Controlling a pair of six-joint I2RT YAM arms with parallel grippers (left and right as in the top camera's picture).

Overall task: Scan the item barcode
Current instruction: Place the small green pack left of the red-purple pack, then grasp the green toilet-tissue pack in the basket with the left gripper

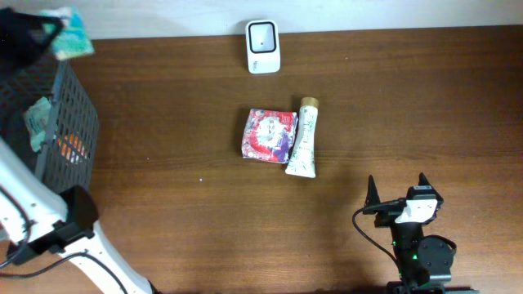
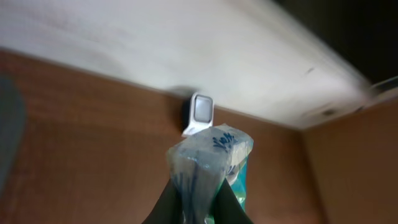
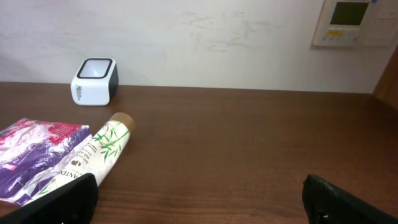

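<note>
Two grippers: left gripper (image 2: 198, 204) pinched tight on a crinkled clear-and-teal plastic packet (image 2: 214, 149), raised beside the black mesh basket (image 1: 61, 122) (the white box-shaped barcode scanner (image 1: 263, 46) stands well apart, by the wall); right gripper (image 1: 396, 184) spread wide and empty, at the brown wooden table's (image 1: 163, 163) near edge.

Brown wooden table (image 1: 180, 204). Ahead-left of the right gripper (image 1: 396, 181): bamboo-print tube (image 1: 303, 139) touching red pouch (image 1: 266, 135). Beyond them, at the far edge, white scanner (image 1: 263, 46). Far left: black basket (image 1: 69, 122).
</note>
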